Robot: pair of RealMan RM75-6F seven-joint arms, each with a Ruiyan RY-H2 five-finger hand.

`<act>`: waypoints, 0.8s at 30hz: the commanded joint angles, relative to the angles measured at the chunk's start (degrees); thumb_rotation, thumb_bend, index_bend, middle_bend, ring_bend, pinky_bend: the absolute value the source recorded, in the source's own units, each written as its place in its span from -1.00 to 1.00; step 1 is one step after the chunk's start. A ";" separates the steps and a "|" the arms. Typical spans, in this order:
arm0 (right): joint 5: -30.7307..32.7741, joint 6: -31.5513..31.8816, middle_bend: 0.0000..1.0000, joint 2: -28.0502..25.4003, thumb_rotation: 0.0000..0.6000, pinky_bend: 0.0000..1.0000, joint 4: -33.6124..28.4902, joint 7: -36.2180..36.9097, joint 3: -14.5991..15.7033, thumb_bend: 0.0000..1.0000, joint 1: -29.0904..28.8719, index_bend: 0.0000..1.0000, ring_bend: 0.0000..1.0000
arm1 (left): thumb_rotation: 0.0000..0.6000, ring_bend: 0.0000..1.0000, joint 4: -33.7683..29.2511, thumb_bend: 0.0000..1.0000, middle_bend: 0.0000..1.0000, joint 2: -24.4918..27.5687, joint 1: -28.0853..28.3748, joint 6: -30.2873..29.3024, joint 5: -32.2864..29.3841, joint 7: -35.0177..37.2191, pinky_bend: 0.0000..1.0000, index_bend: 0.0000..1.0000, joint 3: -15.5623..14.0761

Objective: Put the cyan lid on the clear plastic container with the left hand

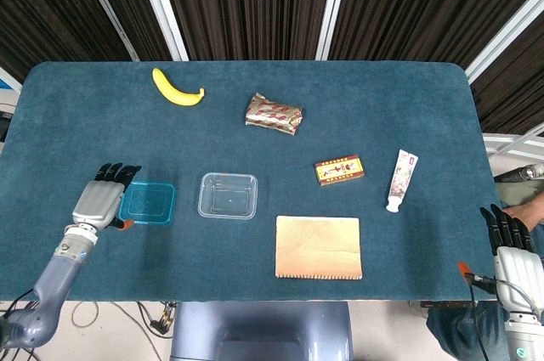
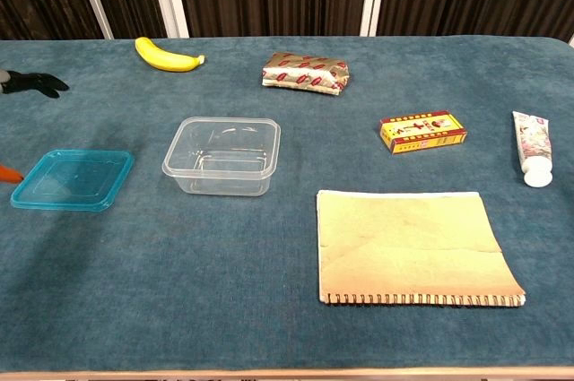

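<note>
Blue desk [image 1: 102, 123] at lower left: left robot hand [image 1: 100, 200], fingers spread and empty, beside lid [image 1: 147, 203]; container [image 1: 228, 195] just right

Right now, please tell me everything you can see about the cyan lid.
The cyan lid is a shallow square of see-through blue plastic with rounded corners and a raised rim. It lies flat on the table, left of the clear container and apart from it. The left hand is at its left edge, fingers stretched out; it does not touch the lid. It does not hold it.
</note>
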State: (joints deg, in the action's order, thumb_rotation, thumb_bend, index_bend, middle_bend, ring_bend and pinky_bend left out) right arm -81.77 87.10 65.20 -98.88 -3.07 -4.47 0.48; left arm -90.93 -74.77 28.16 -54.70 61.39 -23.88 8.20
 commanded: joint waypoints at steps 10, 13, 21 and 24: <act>0.33 -0.03 -1.00 0.09 1.00 -1.00 -0.08 -0.04 -0.10 -0.46 0.02 -0.93 -1.00 | 1.00 -1.00 6.59 -0.79 -0.85 -5.34 3.82 2.83 -2.38 -2.02 -1.00 -0.91 -1.75; 0.36 0.02 -1.00 0.16 1.00 -1.00 -0.02 -0.19 -0.15 -0.47 0.00 -0.93 -1.00 | 1.00 -1.00 7.44 -0.79 -0.85 -5.80 4.13 3.55 -1.81 -0.72 -1.00 -0.91 -2.08; 0.76 -0.11 -1.00 0.32 1.00 -1.00 -0.11 -0.48 -0.20 -0.46 0.01 -0.93 -1.00 | 1.00 -1.00 10.01 -0.79 -0.86 -7.23 4.63 4.32 -1.43 0.18 -1.00 -0.91 -3.29; 0.44 0.02 -1.00 0.51 1.00 -1.00 0.02 -0.94 -0.08 -0.47 -0.01 -0.93 -1.00 | 1.00 -1.00 11.89 -0.79 -0.86 -8.21 4.83 4.19 -0.24 1.04 -1.00 -0.91 -3.62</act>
State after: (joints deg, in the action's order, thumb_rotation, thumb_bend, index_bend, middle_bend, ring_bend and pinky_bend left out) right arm -81.29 87.11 65.68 -98.89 -3.98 -4.58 0.48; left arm -79.76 -82.49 32.83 -50.50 60.58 -23.25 4.81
